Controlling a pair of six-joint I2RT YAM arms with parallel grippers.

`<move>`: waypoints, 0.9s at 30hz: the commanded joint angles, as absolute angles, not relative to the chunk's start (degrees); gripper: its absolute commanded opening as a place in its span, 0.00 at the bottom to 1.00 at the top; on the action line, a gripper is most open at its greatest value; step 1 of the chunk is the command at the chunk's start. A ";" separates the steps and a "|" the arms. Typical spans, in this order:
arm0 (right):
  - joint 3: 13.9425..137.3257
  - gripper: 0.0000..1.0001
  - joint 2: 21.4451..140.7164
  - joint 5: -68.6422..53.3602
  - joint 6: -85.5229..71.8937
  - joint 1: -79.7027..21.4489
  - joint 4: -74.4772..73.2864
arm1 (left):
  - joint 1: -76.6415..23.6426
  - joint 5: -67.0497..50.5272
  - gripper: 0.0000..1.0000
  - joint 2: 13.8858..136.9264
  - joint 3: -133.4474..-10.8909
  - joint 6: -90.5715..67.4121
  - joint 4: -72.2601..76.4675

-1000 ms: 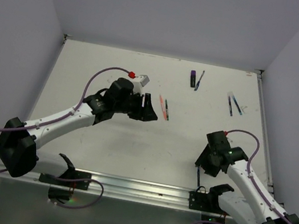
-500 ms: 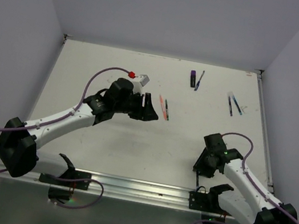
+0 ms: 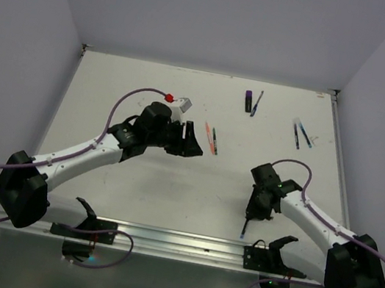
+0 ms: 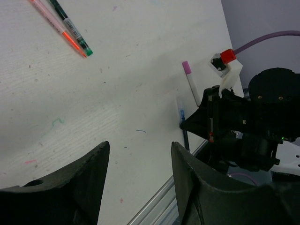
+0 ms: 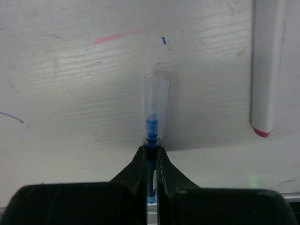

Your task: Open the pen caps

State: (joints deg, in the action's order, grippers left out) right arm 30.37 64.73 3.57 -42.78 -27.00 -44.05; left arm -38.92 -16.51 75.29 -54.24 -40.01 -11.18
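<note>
- left arm: runs from its base at the near-left corner diagonally up to about mid-counter (image 3: 112,92), elbow low, with a purple cable looping over it
- left tool (image 4: 139,146): sits well above the counter and points right at two pens. The jaws are spread wide with only bare counter between them, so it's got nothing
- pink pen (image 3: 209,138) and green pen (image 3: 214,141): lying side by side just past the left tool's tips, almost touching. Can't really make out their caps, too tiny
- purple marker (image 3: 249,100) with a thin blue pen (image 3: 258,103) beside it: near the far edge, well away from both arms
- right arm: comes from the near-right corner and reaches left, lying low along the near edge with the wrist bent down
- right tool (image 5: 151,150): pinched tight on a blue-ink pen (image 3: 245,228) lying on the counter. Its clear cap (image 5: 157,101) is on the pen and pokes out just past the fingertips
- white marker with a pink end (image 5: 265,70): lying near that pen, not touching it
- two more pens (image 3: 297,135) by the right edge, no arm near them
</note>
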 commanded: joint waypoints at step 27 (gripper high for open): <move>47.55 0.00 67.68 -21.80 -32.26 -38.32 -14.59 | -40.87 -23.29 0.54 81.82 -48.25 -47.37 7.38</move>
